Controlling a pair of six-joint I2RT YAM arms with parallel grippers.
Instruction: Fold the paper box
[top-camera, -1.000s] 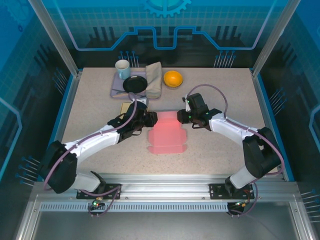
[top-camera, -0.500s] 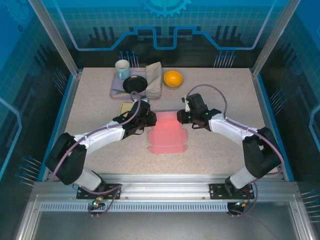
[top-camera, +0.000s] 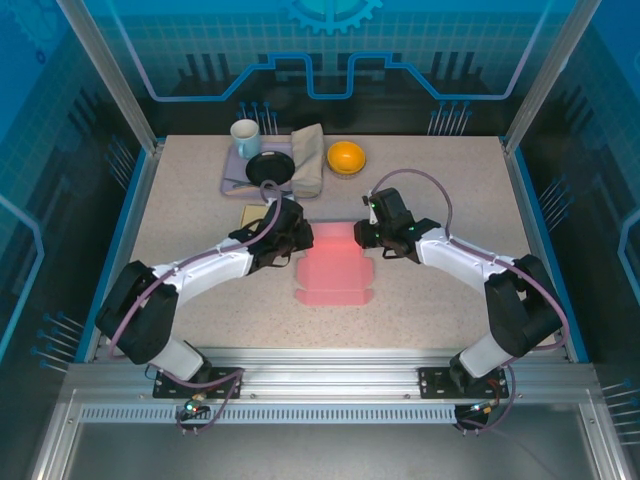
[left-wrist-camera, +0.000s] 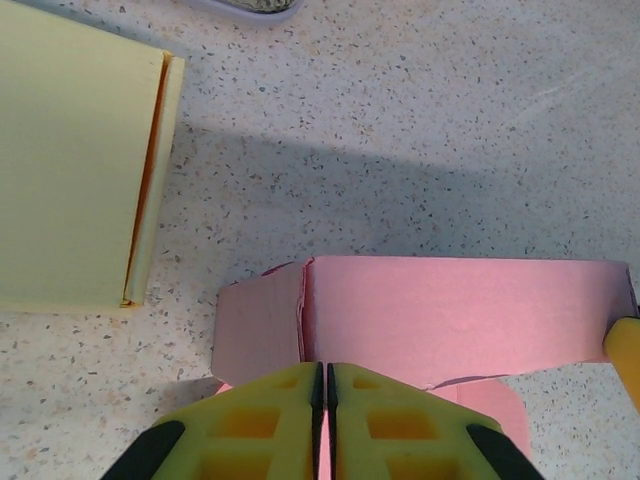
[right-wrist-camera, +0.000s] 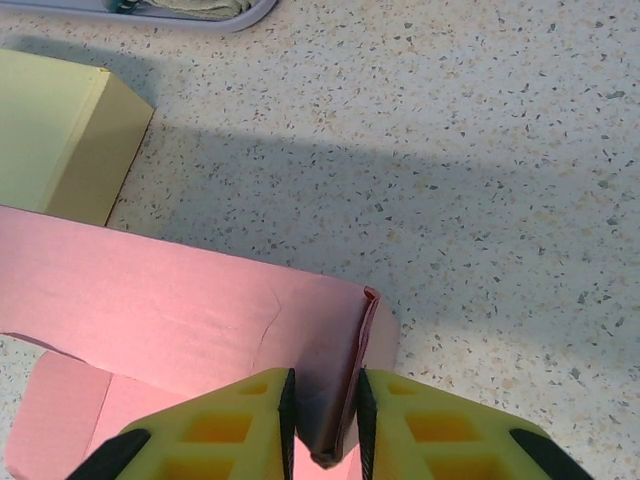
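Observation:
The pink paper box (top-camera: 335, 270) lies in the middle of the table, its far wall folded upright. My left gripper (top-camera: 300, 240) is at the box's far left corner. In the left wrist view its yellow fingers (left-wrist-camera: 270, 420) are pressed together on the pink edge where the side flap (left-wrist-camera: 258, 325) meets the back wall (left-wrist-camera: 450, 315). My right gripper (top-camera: 362, 236) is at the far right corner. There my right gripper (right-wrist-camera: 324, 380) is shut on the doubled-over right side flap (right-wrist-camera: 350, 350) of the paper box (right-wrist-camera: 170, 300).
A pale yellow box (top-camera: 254, 215) lies just left of the pink one, close to the left gripper, seen as the yellow box (left-wrist-camera: 70, 160) from the left wrist. At the back stand a grey tray (top-camera: 232, 182) with a mug (top-camera: 245, 138), black bowl (top-camera: 270, 167) and cloth (top-camera: 308, 158), and an orange bowl (top-camera: 346, 157).
My left gripper has slid in to the box's far left corner and its fingers have closed on the pink edge. The right gripper has kept its grip and place.

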